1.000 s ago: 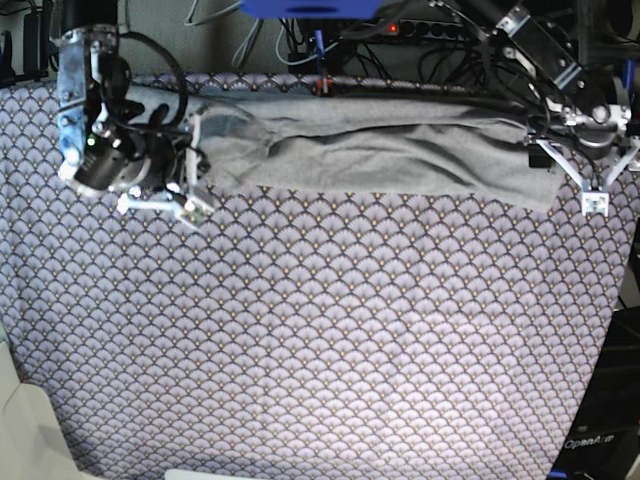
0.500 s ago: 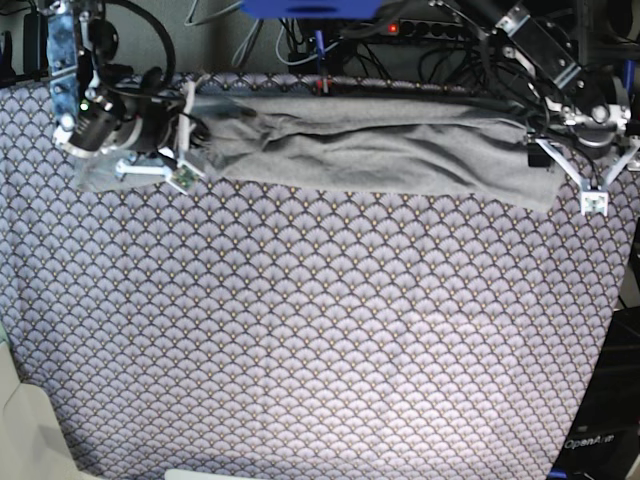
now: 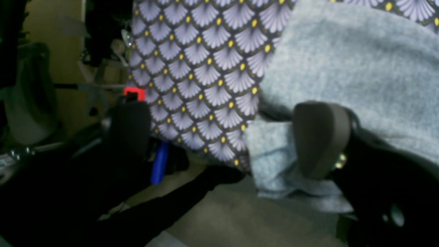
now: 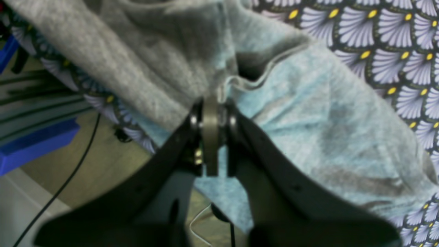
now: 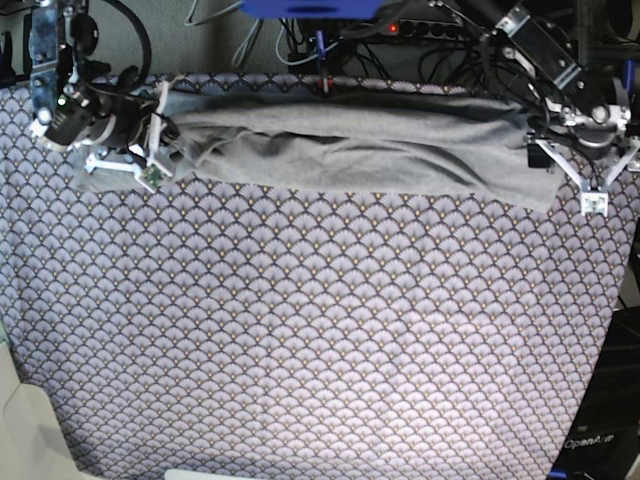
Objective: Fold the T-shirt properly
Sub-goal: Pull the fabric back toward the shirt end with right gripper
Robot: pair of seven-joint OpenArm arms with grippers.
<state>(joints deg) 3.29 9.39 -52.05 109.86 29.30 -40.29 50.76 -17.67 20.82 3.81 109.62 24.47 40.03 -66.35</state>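
The T-shirt lies in a long strip between both grippers at the tabletop's far edge. The right gripper pinches one end; the left gripper straddles the other, jaws wide apart.

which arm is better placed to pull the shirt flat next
Right, probably: its tool is shut on the shirt at one end. The left tool stands open at the other end, gripping nothing.

My table wears a purple fan-patterned tablecloth; black cables and a blue bin sit beyond its far edge.
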